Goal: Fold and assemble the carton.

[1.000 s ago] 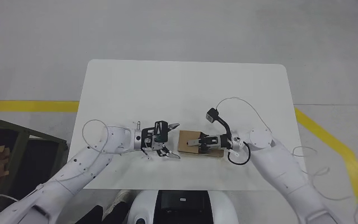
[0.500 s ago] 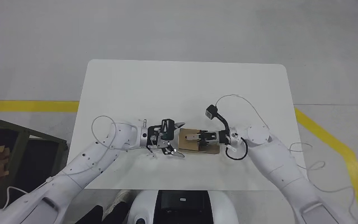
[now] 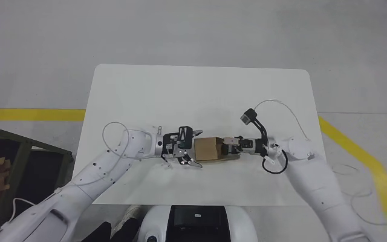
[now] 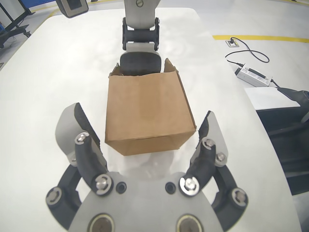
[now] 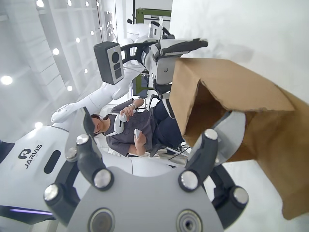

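Two spread-open grippers bracket a brown carton [image 3: 209, 149] lying near the front edge of the white table [image 3: 181, 91] — left gripper [image 4: 142, 113] around its closed end, right gripper [image 3: 230, 147] with one finger inside the open end — it looks light, easily dented, best held by stiff folded edges.

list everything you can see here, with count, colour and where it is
carton: 1, brown, on its side on the table's near half, between the grippers
table: 1, white, under the carton
floor stripe: 2 stretches, yellow, either side of the table
power adapter: 1, grey with black cable, on the floor beside the table
left gripper: 1, grey and black, open at the carton's closed end
right gripper: 1, grey and black, open, one finger inside the carton's open end
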Tool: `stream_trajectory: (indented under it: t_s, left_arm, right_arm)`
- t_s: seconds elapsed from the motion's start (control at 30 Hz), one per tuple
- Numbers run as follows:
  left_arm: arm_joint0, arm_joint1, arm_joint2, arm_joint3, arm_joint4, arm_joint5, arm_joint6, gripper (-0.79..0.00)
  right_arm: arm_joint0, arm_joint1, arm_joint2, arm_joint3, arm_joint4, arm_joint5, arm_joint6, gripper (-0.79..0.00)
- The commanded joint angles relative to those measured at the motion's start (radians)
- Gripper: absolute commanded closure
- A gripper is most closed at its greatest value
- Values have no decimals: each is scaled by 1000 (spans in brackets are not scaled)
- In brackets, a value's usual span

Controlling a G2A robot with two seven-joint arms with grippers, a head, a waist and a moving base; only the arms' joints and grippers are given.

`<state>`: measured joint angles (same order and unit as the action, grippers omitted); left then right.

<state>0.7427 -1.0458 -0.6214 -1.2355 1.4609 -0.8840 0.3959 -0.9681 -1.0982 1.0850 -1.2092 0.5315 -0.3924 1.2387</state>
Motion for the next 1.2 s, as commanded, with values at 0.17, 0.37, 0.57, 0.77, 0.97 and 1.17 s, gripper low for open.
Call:
stream_trajectory:
  t_s: [0.17,0.37,0.57,0.77,0.97,1.17]
  left_arm:
    - [2,-12,-3,7,-14,0,-21,-785]
    - [1,-22,-7,14,-19,0,-35,-785]
    - [1,-31,-8,20,-20,-9,-47,-785]
    - [-1,-40,-9,27,-20,-19,-51,-785]
    - [-3,-48,-10,35,-14,-30,-52,-785]
    - [-3,-54,-13,43,-6,-36,-53,-785]
  right_arm:
    - [-76,29,83,-89,-29,19,31,-785]
    - [-137,42,107,-127,-49,31,38,-785]
    - [-171,44,108,-141,-34,37,18,-785]
    - [-154,32,74,-126,-12,29,-19,-785]
    - [-115,13,22,-83,33,11,-35,-785]
    - [-81,-6,-27,-41,57,-4,-36,-785]
